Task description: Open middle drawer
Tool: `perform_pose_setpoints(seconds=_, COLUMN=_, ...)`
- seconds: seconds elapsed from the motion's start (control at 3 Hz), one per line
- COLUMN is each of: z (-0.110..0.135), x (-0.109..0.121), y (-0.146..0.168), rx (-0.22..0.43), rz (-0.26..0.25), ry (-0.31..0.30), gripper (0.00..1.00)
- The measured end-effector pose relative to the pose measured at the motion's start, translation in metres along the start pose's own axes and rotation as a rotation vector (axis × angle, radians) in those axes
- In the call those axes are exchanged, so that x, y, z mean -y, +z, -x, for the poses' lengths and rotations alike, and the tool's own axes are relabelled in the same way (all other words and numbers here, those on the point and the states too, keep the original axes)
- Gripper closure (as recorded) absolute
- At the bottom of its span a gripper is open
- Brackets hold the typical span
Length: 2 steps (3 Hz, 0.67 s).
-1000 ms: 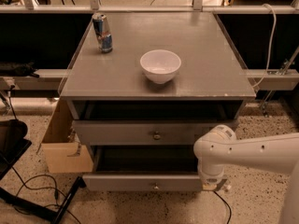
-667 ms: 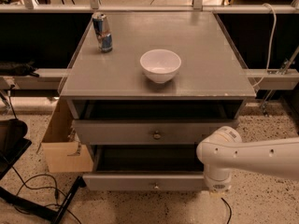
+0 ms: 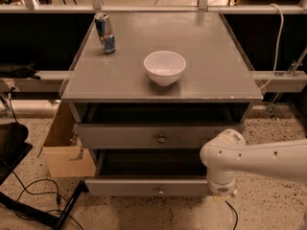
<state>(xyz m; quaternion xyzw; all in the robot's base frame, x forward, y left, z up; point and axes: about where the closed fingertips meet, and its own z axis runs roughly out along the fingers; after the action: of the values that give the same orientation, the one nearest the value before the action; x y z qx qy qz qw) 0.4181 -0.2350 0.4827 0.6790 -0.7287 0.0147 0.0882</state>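
Observation:
The middle drawer (image 3: 144,187) is the lower of the two grey fronts in view. It has a small round knob (image 3: 159,191) and stands pulled out, showing its dark interior (image 3: 148,163). The taller, wider drawer (image 3: 120,135) above it is also pulled out a little. My white arm (image 3: 268,159) reaches in from the right and its wrist points down at the right end of the middle drawer's front. My gripper (image 3: 221,194) is at that end, mostly hidden under the wrist. The lowest drawer is out of view.
A white bowl (image 3: 164,67) and a drink can (image 3: 105,33) stand on the grey cabinet top (image 3: 216,56). A cardboard box (image 3: 64,150) sits left of the cabinet. Cables (image 3: 33,195) and a dark stand (image 3: 67,207) lie on the speckled floor at the left.
My arm's wrist has shifted slightly at the right end of the middle drawer's front. Both drawers stand as they did before.

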Motion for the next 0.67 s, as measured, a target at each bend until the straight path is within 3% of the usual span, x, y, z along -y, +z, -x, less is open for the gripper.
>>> perform_pose_setpoints(seconds=0.67, z=0.0242, x=0.021, y=0.0138, rx=0.085, rz=-0.018, ry=-0.051, gripper=0.03)
